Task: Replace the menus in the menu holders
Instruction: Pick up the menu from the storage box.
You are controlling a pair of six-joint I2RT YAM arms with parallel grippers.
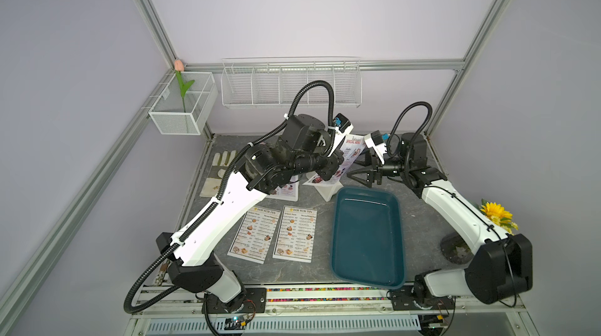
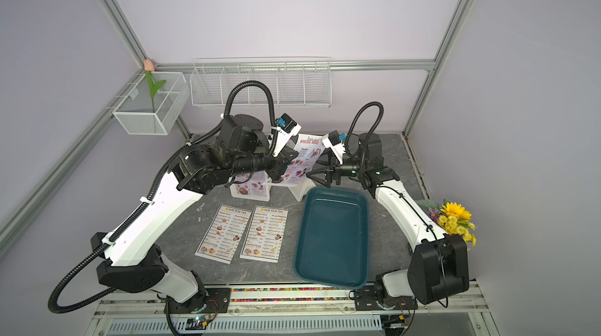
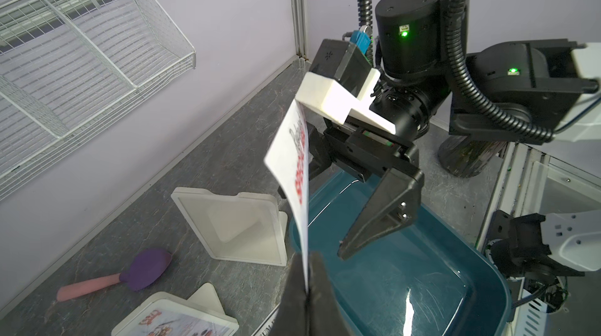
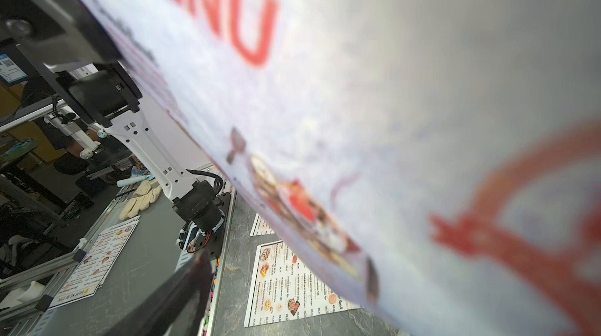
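We show the left hand (image 3: 307,280) clamped on a special menu sheet (image 1: 353,149), upright by the far rim of the tray (image 1: 336,233); right hand (image 1: 353,169) spread beside it; left holder (image 2: 265,194) holds another.

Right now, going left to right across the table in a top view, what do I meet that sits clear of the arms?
pale gloves → DIM SUM INN menu → second DIM SUM INN menu → teal tray → yellow flowers
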